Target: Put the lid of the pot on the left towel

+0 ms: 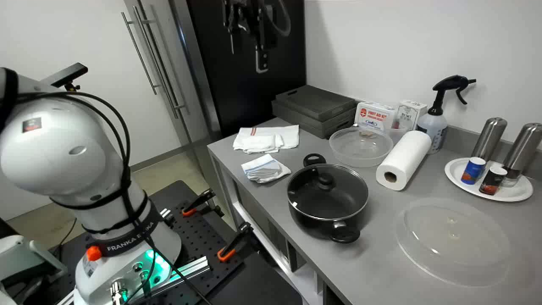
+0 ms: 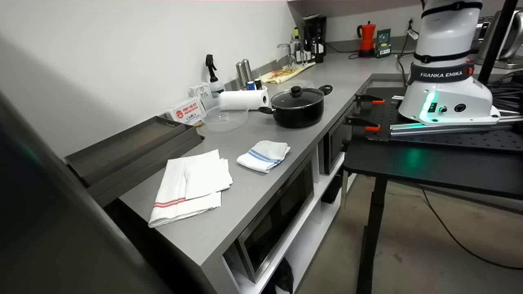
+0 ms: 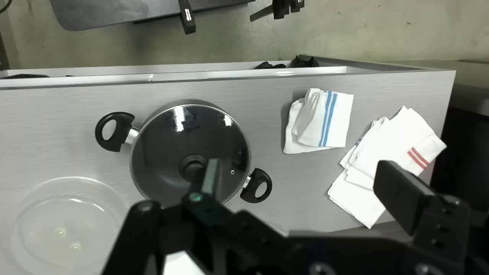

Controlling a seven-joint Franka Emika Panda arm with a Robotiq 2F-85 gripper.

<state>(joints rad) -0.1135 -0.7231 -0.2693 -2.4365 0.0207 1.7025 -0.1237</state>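
Hovering above the gray counter [image 3: 269, 114], the gripper [image 1: 247, 60] holds its fingers [image 3: 397, 193] spread wide apart.
The glass lid [image 3: 191, 151] sits on the black pot [image 2: 299, 116]; a blue-striped cloth [image 3: 321, 120] lies between the pot and the larger, red-striped left towel [image 3: 393, 151].

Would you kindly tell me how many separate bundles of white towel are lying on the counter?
2. The smaller blue-striped bundle lies nearer the pot; the larger red-striped bundle lies nearer the end of the counter. More towels could be hidden within their folds.
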